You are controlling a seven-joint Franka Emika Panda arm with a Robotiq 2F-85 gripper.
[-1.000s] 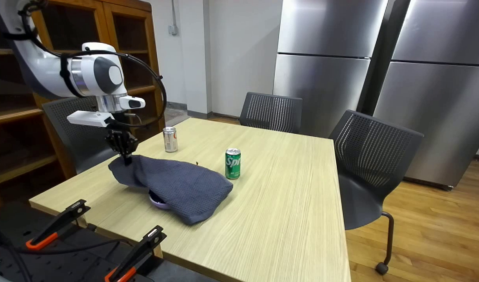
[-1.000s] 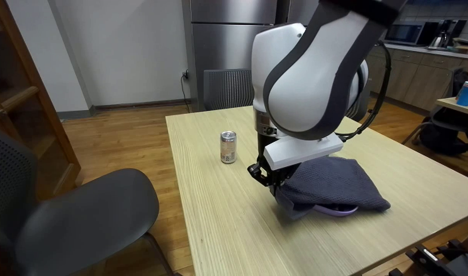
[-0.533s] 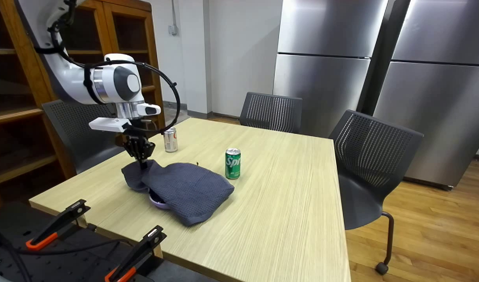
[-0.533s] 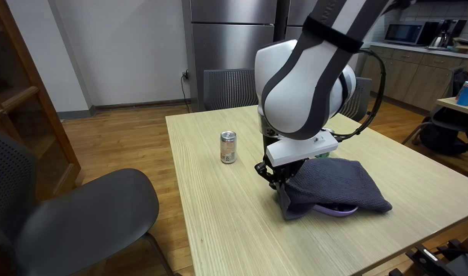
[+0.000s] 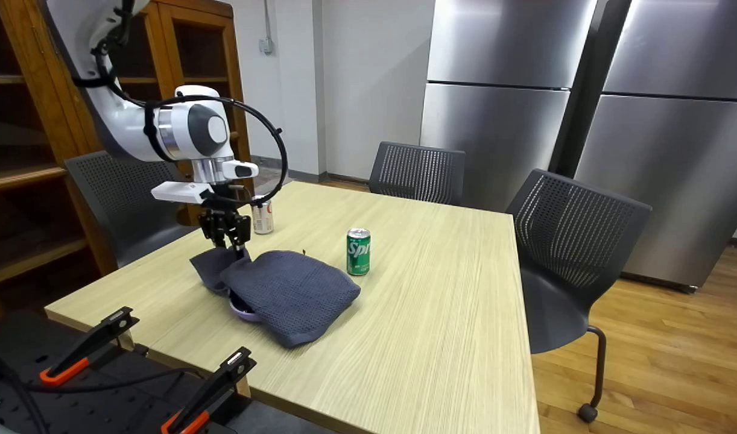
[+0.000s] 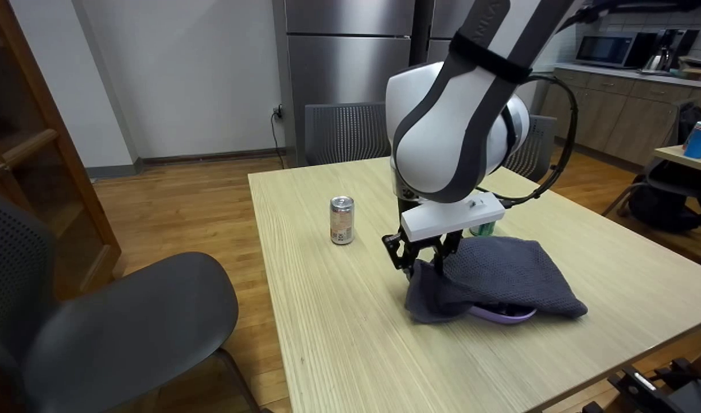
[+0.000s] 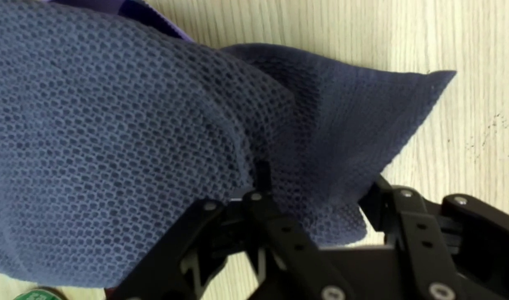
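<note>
A dark blue-grey waffle-weave towel (image 5: 293,298) lies in a heap on the table, seen in all three views. From under its edge peeks the rim of a purple dish-like item (image 6: 502,315), mostly covered. Over the towel's bunched end is my gripper (image 7: 317,183), its jaws spread. Loose cloth lies between the two fingers (image 7: 263,177), unpinched, and a fold partly hides one fingertip. In an exterior view the gripper (image 6: 424,267) reaches down into that end, fingers apart. One corner of the towel (image 7: 387,100) sticks out flat on the table.
A green Sprite can (image 5: 358,253) stands just beyond the towel, and a silver can (image 6: 342,221) stands farther along the table. Black clamps with orange handles (image 5: 208,392) grip the table edge. Dark chairs (image 5: 576,253) surround the table (image 5: 441,337).
The arm has moved over the table toward the purple item, carrying the towel's end inward. The jaws have just spread from shut on the cloth, and that end has slumped.
</note>
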